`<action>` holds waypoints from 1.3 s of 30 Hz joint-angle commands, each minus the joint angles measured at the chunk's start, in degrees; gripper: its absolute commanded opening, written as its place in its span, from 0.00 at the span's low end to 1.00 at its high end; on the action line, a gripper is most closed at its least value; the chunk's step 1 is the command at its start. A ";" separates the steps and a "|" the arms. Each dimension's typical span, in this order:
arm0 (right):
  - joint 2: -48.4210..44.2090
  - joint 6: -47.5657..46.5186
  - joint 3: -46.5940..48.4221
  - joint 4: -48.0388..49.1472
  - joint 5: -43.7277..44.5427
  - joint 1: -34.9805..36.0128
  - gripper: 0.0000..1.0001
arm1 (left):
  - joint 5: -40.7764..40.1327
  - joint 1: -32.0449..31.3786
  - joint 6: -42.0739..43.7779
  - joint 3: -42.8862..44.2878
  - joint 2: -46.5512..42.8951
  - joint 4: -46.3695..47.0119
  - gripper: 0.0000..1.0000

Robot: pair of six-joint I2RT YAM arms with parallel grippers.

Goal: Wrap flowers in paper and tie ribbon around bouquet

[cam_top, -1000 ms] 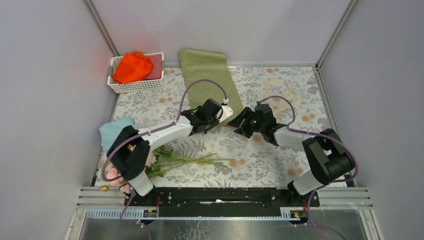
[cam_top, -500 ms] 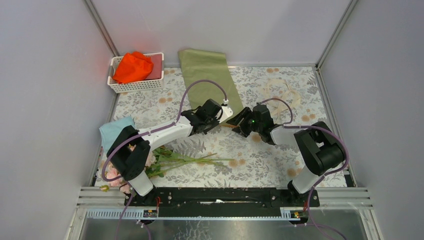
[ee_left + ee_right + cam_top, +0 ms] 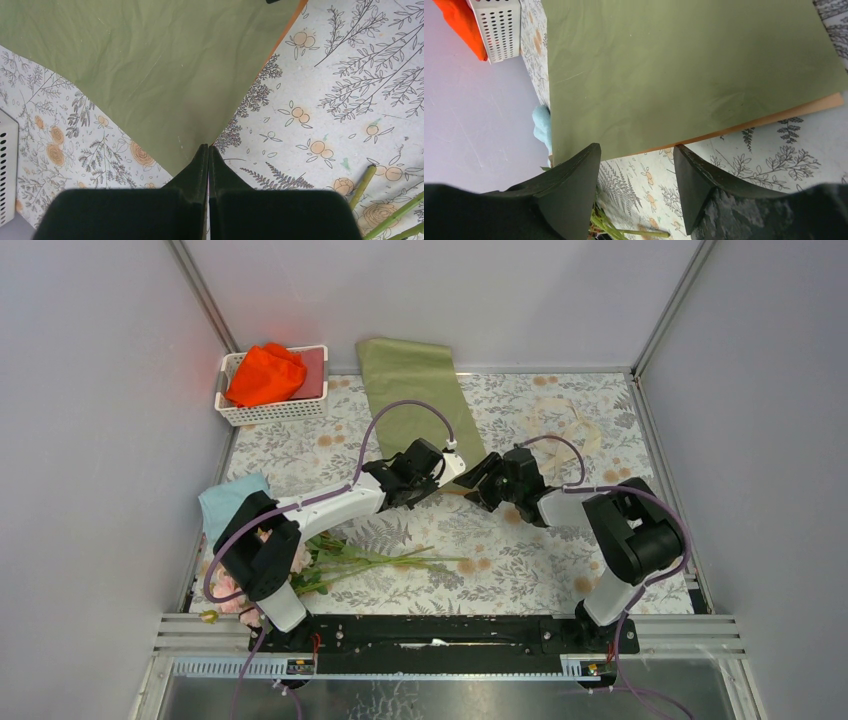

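Paper [image 3: 410, 380]: one sheet | flowers [image 3: 350, 560]: one bunch | left gripper [image 3: 208, 147]: jaws pinching paper's near corner | right gripper [image 3: 636, 150]: jaws spread at near edge | room: tablecloth [image 3: 520, 550] rightward

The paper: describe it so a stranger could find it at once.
On the floral-print table, look to the far side, just right of the white basket. The paper is the long sheet running from the far edge toward the middle. It alone is plain olive green, unlike the orange-red cloth and light blue cloth.
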 commanded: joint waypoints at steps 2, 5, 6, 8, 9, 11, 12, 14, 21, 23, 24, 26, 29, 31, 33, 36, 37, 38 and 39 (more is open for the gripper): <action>0.96 -0.34 2.78 2.00 3.28 0.39 0.63 | 0.59 0.38 -0.76 -0.28 -0.18 2.39 0.00; 0.86 -1.14 3.22 1.81 4.41 0.42 0.63 | 0.64 0.43 -0.91 -0.33 0.02 2.44 0.00; 0.71 -1.41 3.30 1.54 4.61 0.40 0.63 | 0.67 0.39 -0.85 -0.34 0.01 2.43 0.00; 0.40 -1.72 3.27 1.20 5.02 0.42 0.63 | 0.76 0.38 -0.86 -0.49 0.01 2.38 0.00; 0.30 -1.74 3.22 1.02 5.22 0.42 0.63 | 0.77 0.40 -0.88 -0.51 0.02 2.45 0.00; 0.71 -1.50 3.18 1.28 5.45 0.42 0.63 | 0.70 0.44 -0.92 -0.59 0.15 2.47 0.00; 1.06 -1.45 3.32 1.39 5.49 0.37 0.63 | 0.71 0.38 -0.88 -0.53 0.14 2.51 0.00; 1.95 -1.06 3.46 1.96 5.54 0.41 0.63 | 0.89 0.38 -0.94 -0.51 0.16 2.63 0.00; 4.19 3.78 3.48 2.15 5.13 0.61 0.63 | 1.20 0.38 -0.94 -0.40 0.58 2.65 0.00; 4.06 6.44 2.07 3.36 5.63 0.84 0.63 | 1.31 0.39 -0.90 -0.37 0.82 2.59 0.00; 4.05 7.76 1.32 4.27 6.08 0.85 0.63 | 1.43 0.39 -0.78 -0.41 0.90 2.63 0.00; 4.17 9.51 0.51 5.38 7.88 0.85 0.63 | 1.47 0.46 -0.80 -0.57 1.02 2.68 0.00; 4.98 11.03 0.83 6.69 9.20 0.77 0.63 | 1.67 0.36 -0.69 -0.85 0.90 2.64 0.00; 5.71 11.77 1.68 6.15 9.59 0.76 0.61 | 1.78 0.42 -0.57 -1.02 0.68 2.64 0.00; 6.34 13.99 1.35 7.27 9.76 0.74 0.59 | 1.86 0.38 -0.41 -1.17 0.43 2.56 0.00; 6.74 16.52 0.38 9.69 9.70 0.68 0.49 | 2.51 0.41 -0.12 -1.45 0.07 2.40 0.00; 6.62 16.47 0.37 9.33 10.17 0.60 0.44 | 2.82 0.38 -0.01 -1.55 -0.19 2.37 0.00; 6.40 16.38 0.25 9.07 10.82 0.63 0.38 | 3.11 0.42 0.13 -1.78 -0.36 2.38 0.00; 6.12 16.28 0.05 8.93 11.47 0.61 0.33 | 3.43 0.38 0.25 -1.96 -0.49 2.30 0.00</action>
